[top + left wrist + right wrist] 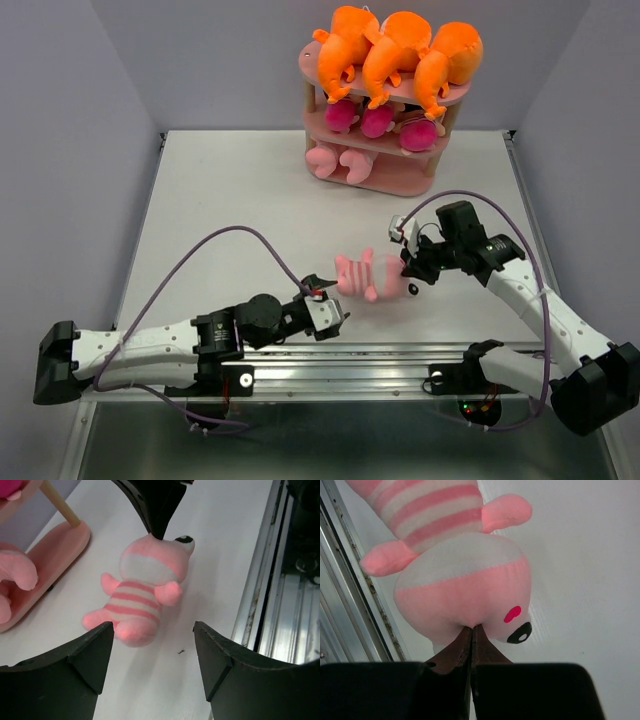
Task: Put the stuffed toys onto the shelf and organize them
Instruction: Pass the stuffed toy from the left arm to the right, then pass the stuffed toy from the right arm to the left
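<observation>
A pale pink striped pig (372,277) hangs from my right gripper over the front part of the table. My right gripper (408,268) is shut, and its tips (472,627) pinch the plush at the pig's head (460,575). My left gripper (335,303) stands open just short of the pig's feet (142,592), with nothing between its fingers (152,626). The pink shelf (390,185) stands at the back. It carries three orange monsters (395,50) on top, magenta dolls (375,122) on the middle tier and pink pigs (335,160) on the bottom tier.
A metal rail (400,360) runs along the near table edge, beside the pig in the left wrist view (260,590). Purple cables (230,240) loop over the table from both arms. Grey walls close in the back and sides. The shelf base (60,540) lies behind the pig.
</observation>
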Controlling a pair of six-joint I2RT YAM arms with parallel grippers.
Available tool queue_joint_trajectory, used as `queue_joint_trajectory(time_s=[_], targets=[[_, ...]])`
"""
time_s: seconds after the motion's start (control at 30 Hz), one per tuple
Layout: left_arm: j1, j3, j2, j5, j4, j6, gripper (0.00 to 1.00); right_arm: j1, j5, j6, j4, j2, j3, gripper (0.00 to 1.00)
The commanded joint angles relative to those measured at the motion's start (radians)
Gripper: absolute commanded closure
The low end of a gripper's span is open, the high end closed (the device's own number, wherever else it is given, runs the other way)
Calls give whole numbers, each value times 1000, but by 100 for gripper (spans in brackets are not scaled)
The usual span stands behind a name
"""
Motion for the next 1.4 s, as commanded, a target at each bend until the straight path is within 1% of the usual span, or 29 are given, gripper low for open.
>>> queue_joint_trajectory(time_s=[0.0, 0.07, 0.17, 0.33, 0.37, 0.47, 0.57, 0.6, 0.63, 0.67, 0.73, 0.77, 0.83, 0.87, 0.9, 0.97, 1.1, 1.27, 1.3, 1.37], targets=[[-6, -65, 36, 5, 112, 255, 22, 7, -53, 13, -25, -11, 40, 99], [-6, -86, 59, 1, 136, 307, 20, 7, -83, 17, -26, -13, 37, 99], [-5, -84, 121, -30, 183, 338, 17, 7, -123, 35, -26, -14, 43, 99], [-5, -54, 220, -36, 227, 378, 17, 7, -179, 55, -28, -13, 63, 99], [-5, -45, 239, -74, 236, 379, 17, 7, -200, 52, -37, -16, 65, 99], [-3, -27, 293, -126, 247, 381, 18, 7, -231, 46, -48, -23, 65, 99], [3, -21, 320, -142, 270, 370, 32, 7, -249, 42, -65, -34, 59, 99], [6, -21, 325, -145, 285, 366, 45, 7, -254, 42, -71, -37, 57, 99], [5, -18, 336, -150, 288, 360, 51, 7, -257, 40, -74, -40, 56, 99], [6, -14, 343, -159, 296, 350, 62, 7, -260, 40, -76, -46, 49, 99], [12, -13, 359, -166, 304, 337, 71, 7, -261, 42, -77, -51, 43, 99], [15, -8, 365, -169, 305, 320, 77, 7, -263, 43, -79, -52, 36, 99], [24, -7, 380, -173, 313, 303, 87, 7, -268, 39, -83, -56, 30, 99], [26, -7, 385, -165, 318, 292, 95, 7, -269, 37, -85, -56, 22, 99], [26, -7, 388, -162, 318, 292, 100, 7, -269, 37, -85, -57, 22, 99], [28, -13, 392, -153, 328, 272, 100, 7, -272, 37, -83, -62, 14, 99], [32, -28, 377, -76, 339, 235, 100, 7, -277, 40, -76, -69, -1, 99], [41, -51, 308, 8, 344, 151, 100, 7, -275, 49, -65, -65, -12, 99], [52, -63, 284, 48, 342, 142, 100, 7, -275, 54, -59, -63, -13, 99], [67, -74, 258, 79, 333, 108, 100, 7, -274, 59, -51, -63, -13, 99]])
